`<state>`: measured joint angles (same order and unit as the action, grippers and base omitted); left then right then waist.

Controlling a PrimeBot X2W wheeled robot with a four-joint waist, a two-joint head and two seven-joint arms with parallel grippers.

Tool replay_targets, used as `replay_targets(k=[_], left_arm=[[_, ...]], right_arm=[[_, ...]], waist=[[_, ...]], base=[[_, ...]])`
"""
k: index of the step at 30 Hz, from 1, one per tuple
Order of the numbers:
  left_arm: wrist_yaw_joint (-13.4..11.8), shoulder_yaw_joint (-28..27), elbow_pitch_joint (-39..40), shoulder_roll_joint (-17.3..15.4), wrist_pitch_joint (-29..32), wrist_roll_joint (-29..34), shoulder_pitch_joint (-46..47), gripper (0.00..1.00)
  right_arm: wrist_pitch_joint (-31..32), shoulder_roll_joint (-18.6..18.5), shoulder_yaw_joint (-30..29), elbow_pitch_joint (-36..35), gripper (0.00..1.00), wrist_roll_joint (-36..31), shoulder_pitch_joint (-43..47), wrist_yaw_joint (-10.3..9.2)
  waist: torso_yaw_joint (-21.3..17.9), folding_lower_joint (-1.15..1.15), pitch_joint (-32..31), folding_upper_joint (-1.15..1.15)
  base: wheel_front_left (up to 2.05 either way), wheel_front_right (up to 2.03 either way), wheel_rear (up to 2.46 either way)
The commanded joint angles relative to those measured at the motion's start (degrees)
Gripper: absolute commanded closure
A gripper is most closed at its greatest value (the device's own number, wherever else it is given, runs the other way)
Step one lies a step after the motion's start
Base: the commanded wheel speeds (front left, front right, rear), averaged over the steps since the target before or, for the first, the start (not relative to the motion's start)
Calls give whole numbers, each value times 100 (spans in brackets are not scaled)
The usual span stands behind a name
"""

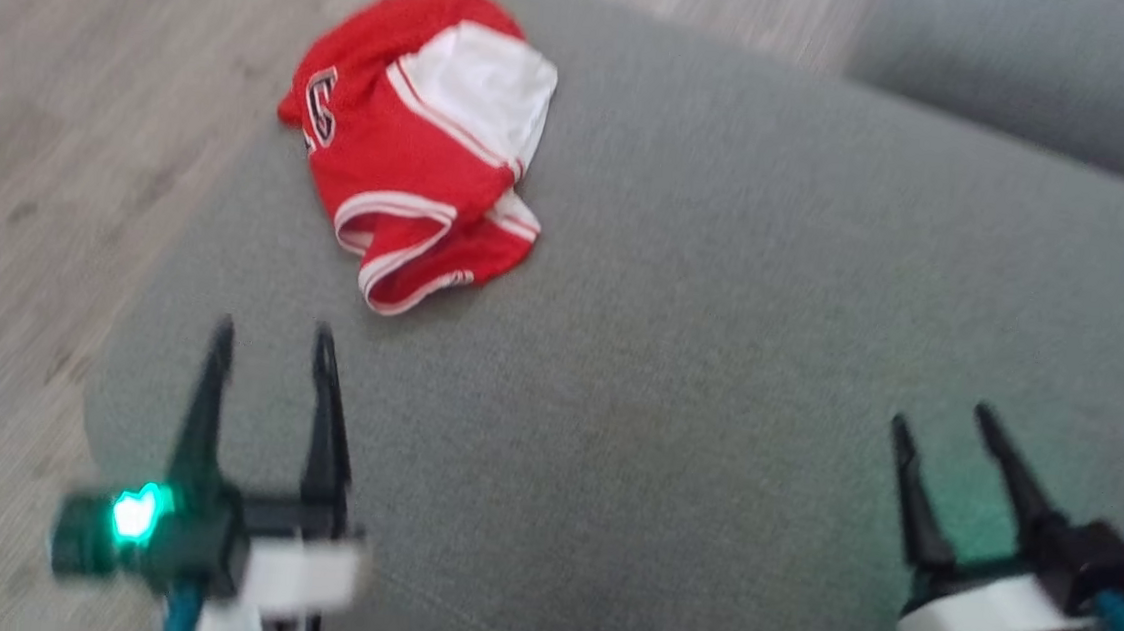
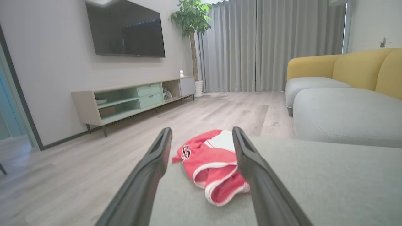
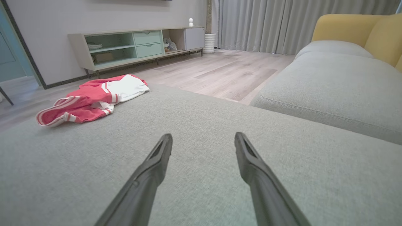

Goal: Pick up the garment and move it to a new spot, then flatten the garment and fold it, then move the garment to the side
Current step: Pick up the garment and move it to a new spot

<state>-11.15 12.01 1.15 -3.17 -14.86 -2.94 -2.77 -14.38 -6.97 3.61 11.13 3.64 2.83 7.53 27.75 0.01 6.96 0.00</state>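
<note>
Loosely crumpled red garment (image 1: pixel 415 143) on grey cushion (image 1: pixel 722 318), left claw (image 1: pixel 274 330) apart, right claw (image 1: pixel 942 416) apart

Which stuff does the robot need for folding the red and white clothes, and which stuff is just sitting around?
For the job:
- red and white garment, crumpled
- grey cushion it lies on
- left gripper, open
- right gripper, open

Just sitting around:
- TV on the wall
- potted plant
- long cabinet
- grey curtains
- yellow sofa back
</note>
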Motion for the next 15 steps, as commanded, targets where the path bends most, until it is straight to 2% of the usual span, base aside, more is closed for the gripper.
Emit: replay_targets(k=[1,5,6,8,11,15], left_arm=[[5,-252,235,2,-14,69,517,0],[227,-337,-44,-150,-14,128,1447,0],[380,-350,-400,-251,-14,137,1969,0],[507,-339,-944,-321,-14,147,2484,0],[603,-369,-1899,-333,4,87,3211,0],[664,-325,-3133,-227,355,-37,3947,0]], right_arm=[[-62,-195,115,-221,0,-57,-276,-4],[-62,-666,151,-324,0,-112,-514,-4],[-62,-907,152,-371,0,-123,-639,-4],[-62,-1113,128,-409,0,-118,-739,-4],[-62,-1350,107,-469,0,-115,-843,-4],[-62,-1580,44,-550,0,-95,-884,-4]], waist=[[37,-1,550,0],[-81,-1,1168,0],[-156,-1,1445,0],[-218,-1,1643,0],[-316,-1,1881,0],[-408,-1,2118,0]], base=[[0,0,0],[0,0,0],[0,0,0],[0,0,0],[0,0,0],[0,0,0]])
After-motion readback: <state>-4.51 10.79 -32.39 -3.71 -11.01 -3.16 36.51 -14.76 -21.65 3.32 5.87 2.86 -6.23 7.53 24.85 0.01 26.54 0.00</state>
